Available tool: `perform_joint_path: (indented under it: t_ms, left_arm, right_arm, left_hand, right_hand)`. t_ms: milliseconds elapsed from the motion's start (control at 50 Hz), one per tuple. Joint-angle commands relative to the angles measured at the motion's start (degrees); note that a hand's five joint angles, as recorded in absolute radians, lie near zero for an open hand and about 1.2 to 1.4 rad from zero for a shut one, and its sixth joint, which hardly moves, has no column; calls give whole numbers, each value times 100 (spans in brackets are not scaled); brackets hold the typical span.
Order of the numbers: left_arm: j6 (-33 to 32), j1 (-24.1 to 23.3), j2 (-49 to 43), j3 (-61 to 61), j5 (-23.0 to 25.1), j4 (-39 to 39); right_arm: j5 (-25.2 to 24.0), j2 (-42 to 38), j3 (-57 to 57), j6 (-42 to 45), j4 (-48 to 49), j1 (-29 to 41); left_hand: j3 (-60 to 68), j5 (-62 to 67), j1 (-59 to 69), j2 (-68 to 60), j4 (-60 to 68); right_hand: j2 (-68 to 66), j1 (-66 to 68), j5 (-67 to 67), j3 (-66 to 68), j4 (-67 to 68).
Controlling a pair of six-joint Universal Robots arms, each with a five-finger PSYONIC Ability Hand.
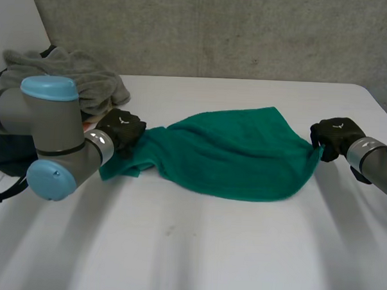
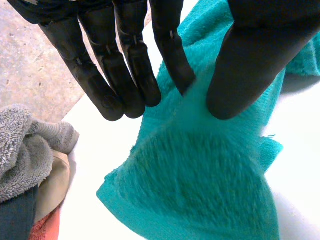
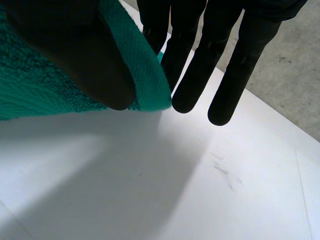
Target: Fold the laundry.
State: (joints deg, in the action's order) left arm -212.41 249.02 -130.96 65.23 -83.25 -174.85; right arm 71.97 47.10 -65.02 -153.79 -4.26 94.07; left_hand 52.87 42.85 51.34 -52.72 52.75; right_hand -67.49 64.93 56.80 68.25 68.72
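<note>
Inspection from the remote station.

**Item in work:** one green terry towel (image 1: pixel 238 156) lies across the middle of the white table (image 1: pixel 195 254), stretched between the two hands.

**Left hand:** the left hand (image 1: pixel 121 130) has the towel's crumpled left end. In the left wrist view its fingers (image 2: pixel 125 65) are straight and close together. The one nearest the thumb (image 2: pixel 245 70) presses the cloth (image 2: pixel 200 185) against it, so I read this as a pinch.

**Right hand:** the right hand (image 1: pixel 335 137) has the opposite corner. In the right wrist view the thumb (image 3: pixel 75 50) lies over the hemmed edge (image 3: pixel 142 80) and straight fingers (image 3: pixel 200 65) stand behind it, with the hem nipped between them. That corner sits clear of the table, with shadow beneath it. I cannot tell whether the towel's middle rests on the surface or sags just above it.

**Other items:** a grey fleecy heap of laundry (image 1: pixel 81 76) sits at the back, near the left arm. The left wrist view shows beige, dark blue and coral cloth (image 2: pixel 42 220) beside it.

**Progress, in my judgement:**
- The task is at an early stage.
- The towel is held at both ends but is not flat: the left end is bunched and the body is wrinkled.
- I see no finished crease.
- The towel has to be spread and folded, and the whole heap remains to be done.
</note>
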Motion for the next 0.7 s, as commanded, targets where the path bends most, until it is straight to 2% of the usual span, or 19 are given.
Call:
perform_joint_path:
  t_ms: [20, 80, 280, 320, 360, 440, 520, 700]
  left_arm:
    - [-2, 94, -44, 16, 90, 188]
    - [-28, 147, -184, 25, 81, 180]
    - [-335, 173, -387, 16, 107, 153]
    - [-344, 191, -299, 59, 107, 136]
    - [-336, 234, -246, 86, 81, 92]
    - [-309, 375, -45, 130, -24, 65]
    - [-187, 454, 508, 437, -7, 109]
    - [534, 753, 2837, 403, 511, 689]
  right_arm:
    - [10, 186, -81, -107, 12, 15]
    - [1, 186, -99, -134, 12, 15]
    - [10, 212, -134, -99, -5, 32]
    - [10, 239, -160, -90, 12, 32]
    - [10, 256, -186, -90, 12, 32]
    - [27, 326, -178, -46, -22, 15]
    - [98, 589, -134, -2, -136, -38]
    - [475, 1943, 516, -300, -717, -477]
  left_hand:
    - [-564, -562, -412, 549, -553]
    - [-1187, -1185, -1034, 1172, -1175]
    - [-1071, -1069, -919, 1056, -1060]
    - [486, 488, 639, -501, 498]
    - [2702, 2704, 2854, -2717, 2713]
    - [2713, 2715, 2866, -2728, 2725]
    - [2713, 2715, 2866, -2728, 2725]
    - [2713, 2715, 2866, -2728, 2725]
  right_hand:
    - [-1251, 1507, 1320, 1175, 1128]
    - [-1251, 1507, 1320, 1175, 1128]
    - [-1251, 1507, 1320, 1175, 1128]
    - [-1251, 1507, 1320, 1175, 1128]
    - [-1251, 1507, 1320, 1175, 1128]
    - [-1251, 1507, 1320, 1175, 1128]
    - [-1251, 1507, 1320, 1175, 1128]
    - [-1251, 1507, 1320, 1175, 1128]
